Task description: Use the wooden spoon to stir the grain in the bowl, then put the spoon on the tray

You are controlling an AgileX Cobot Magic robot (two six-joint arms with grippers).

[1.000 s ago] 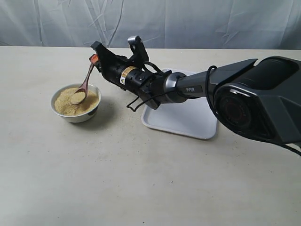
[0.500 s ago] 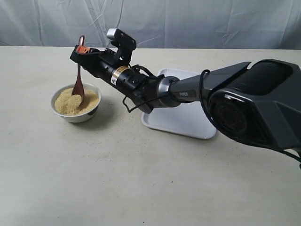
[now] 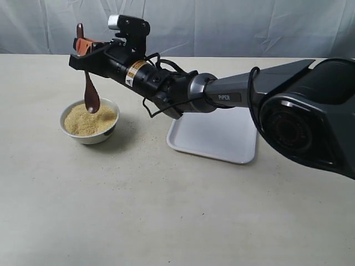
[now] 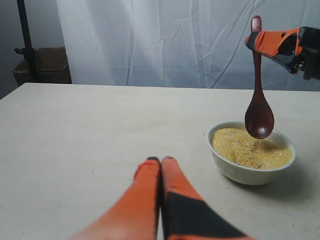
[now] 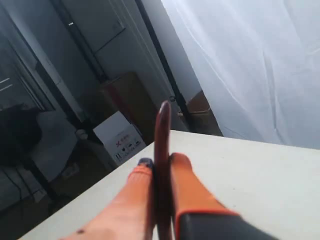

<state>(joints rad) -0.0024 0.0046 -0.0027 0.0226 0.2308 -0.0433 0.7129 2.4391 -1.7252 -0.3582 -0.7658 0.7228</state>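
The right gripper's (image 3: pixel 82 49) orange fingers (image 5: pixel 189 186) are clamped on the top of the wooden spoon's (image 3: pixel 88 80) handle, with a short stub of handle poking up past them. The spoon hangs nearly upright from the grip, its dark reddish-brown scoop pointing down. Directly below the fingers, the scoop sits just over the grain (image 3: pixel 89 122). In the left wrist view it seems to be apart from the pale yellow-tan mound rather than sunk in it. The grain fills the small white bowl (image 3: pixel 91 137) close to its rim, and the bowl stands on the beige table (image 3: pixel 138 210) straight beneath the gripping fingers. Behind the fingers, past the black wrist and under the right arm's forearm, the white rectangular tray (image 3: pixel 222 147) lies flat on the table, well apart from the bowl. The left gripper (image 4: pixel 160 161) has its orange fingers pressed together with nothing between them. It is well above the table, and the bowl and hanging spoon are ahead of its fingertips and clear of them.
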